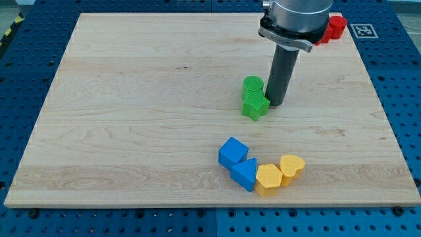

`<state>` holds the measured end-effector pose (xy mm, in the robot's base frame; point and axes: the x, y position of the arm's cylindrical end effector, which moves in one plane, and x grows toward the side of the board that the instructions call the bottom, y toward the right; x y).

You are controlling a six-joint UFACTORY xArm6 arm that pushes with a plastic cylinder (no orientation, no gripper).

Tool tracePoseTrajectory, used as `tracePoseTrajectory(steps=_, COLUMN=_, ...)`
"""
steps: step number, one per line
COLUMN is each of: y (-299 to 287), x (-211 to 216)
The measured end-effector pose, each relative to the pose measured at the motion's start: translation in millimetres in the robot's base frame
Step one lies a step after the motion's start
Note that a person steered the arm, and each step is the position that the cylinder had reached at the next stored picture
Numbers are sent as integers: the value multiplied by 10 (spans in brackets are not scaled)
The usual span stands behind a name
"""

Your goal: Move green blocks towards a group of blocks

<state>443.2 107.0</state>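
Observation:
A green cylinder (252, 86) and a green star-shaped block (254, 106) sit touching each other right of the board's middle. My tip (275, 103) rests on the board just right of the green star, close to or touching it. Lower down, a group of blocks lies in a row: a blue cube (233, 152), a blue triangular block (245, 174), a yellow hexagonal block (268, 179) and a yellow heart-shaped block (291, 167). The green pair is apart from this group, toward the view's top.
Red blocks (334, 27) sit at the board's top right corner, partly hidden behind the arm's grey body (294, 20). The wooden board (131, 118) lies on a blue perforated table; a marker tag (360, 29) is at the top right.

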Motion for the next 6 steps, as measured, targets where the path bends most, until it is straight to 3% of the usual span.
tracePoseTrajectory(steps=2, y=-394, x=-611)
tracePoseTrajectory(steps=3, y=-551, x=-533)
tracePoseTrajectory(steps=5, y=-253, x=171)
tracePoseTrajectory(steps=6, y=-253, x=193)
